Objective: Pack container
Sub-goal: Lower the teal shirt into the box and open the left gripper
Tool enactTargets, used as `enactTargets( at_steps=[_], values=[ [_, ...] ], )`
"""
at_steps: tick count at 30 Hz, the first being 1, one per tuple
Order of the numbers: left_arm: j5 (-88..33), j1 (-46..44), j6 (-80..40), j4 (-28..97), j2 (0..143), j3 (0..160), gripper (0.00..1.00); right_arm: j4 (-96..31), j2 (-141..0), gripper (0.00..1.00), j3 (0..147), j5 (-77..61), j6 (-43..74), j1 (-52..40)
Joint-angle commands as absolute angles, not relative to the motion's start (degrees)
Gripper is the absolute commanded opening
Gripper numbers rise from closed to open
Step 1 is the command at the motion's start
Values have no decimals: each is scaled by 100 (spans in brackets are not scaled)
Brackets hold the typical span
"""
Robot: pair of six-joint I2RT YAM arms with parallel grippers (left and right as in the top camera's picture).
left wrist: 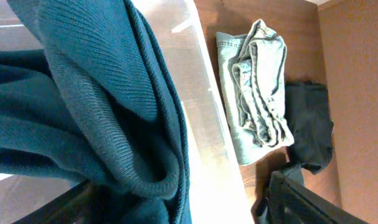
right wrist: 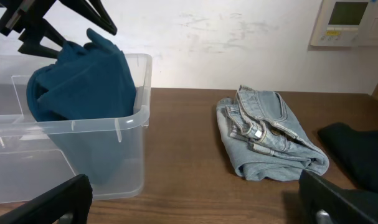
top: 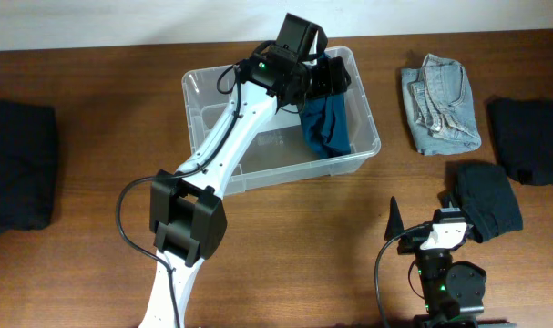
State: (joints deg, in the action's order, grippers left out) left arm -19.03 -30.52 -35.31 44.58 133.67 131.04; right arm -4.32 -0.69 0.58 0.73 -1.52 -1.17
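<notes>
Well left of the container (top: pixel 285 169), a dark folded garment (top: pixel 17 166) lies at the table's (top: pixel 94 273) edge. The container sits on the table, roughly mid-width and toward the far side. The left arm reaches across it, so the left gripper (top: pixel 329 73) hangs over its far right corner. Its fingers (left wrist: pixel 301 200) are spread wide. A teal garment (top: pixel 327 124) bunches up between them and drapes down inside the container's right end; whether a finger still catches the cloth cannot be told. Right of the container lie folded jeans (top: pixel 442 106), with a black garment (top: pixel 531 138) beyond them. Nearer than the container and to its right, the right gripper (top: pixel 423 211) rests with its jaws fully apart and nothing between them, just beside another black garment (top: pixel 487 200).
</notes>
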Motion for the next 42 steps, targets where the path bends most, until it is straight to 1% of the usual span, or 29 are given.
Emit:
enactTargets(
  at_steps=[1,4,5,7,14,19,23,24,27,29,31,36,42],
  values=[
    [-1929,-3046,-3199,4482,13371,13218,86,-469,-21,98,32,62,-150,-154],
    [-1918,-2987,-3116,4687,13303,13279,87,-469,-21,98,32,62,-150,-154],
    [-1898,-2958,-3111,4772,13292,13319,91,-469,-21,98,32,62,-150,-154],
    [-1828,-2882,-2934,4982,13235,13430,92,-469,-21,98,32,62,-150,-154],
    [-987,-2641,-2355,5881,12905,13937,92,-469,-21,98,32,62,-150,-154],
    [-499,-2624,-1820,6410,12785,14237,95,-469,-21,98,32,62,-150,-154],
    [-316,-2676,-1632,6665,12864,14217,94,-469,-21,98,32,62,-150,-154],
    [-246,-2703,-1573,6718,12936,14217,90,-469,-21,98,32,62,-150,-154],
    [-119,-2805,-1437,6820,13131,14217,73,-469,-21,99,32,62,-150,-154],
    [82,-2851,-1444,6910,13268,14217,56,-469,-21,98,32,62,-150,-154],
    [318,-2862,-1446,7061,13393,14217,36,-469,-21,98,32,62,-150,-154],
    [801,-2781,-1446,7452,13631,14217,1,-469,-21,98,32,62,-150,-154],
    [843,-2720,-1448,7618,14090,14217,1,-469,-21,98,32,62,-150,-154]
  ],
)
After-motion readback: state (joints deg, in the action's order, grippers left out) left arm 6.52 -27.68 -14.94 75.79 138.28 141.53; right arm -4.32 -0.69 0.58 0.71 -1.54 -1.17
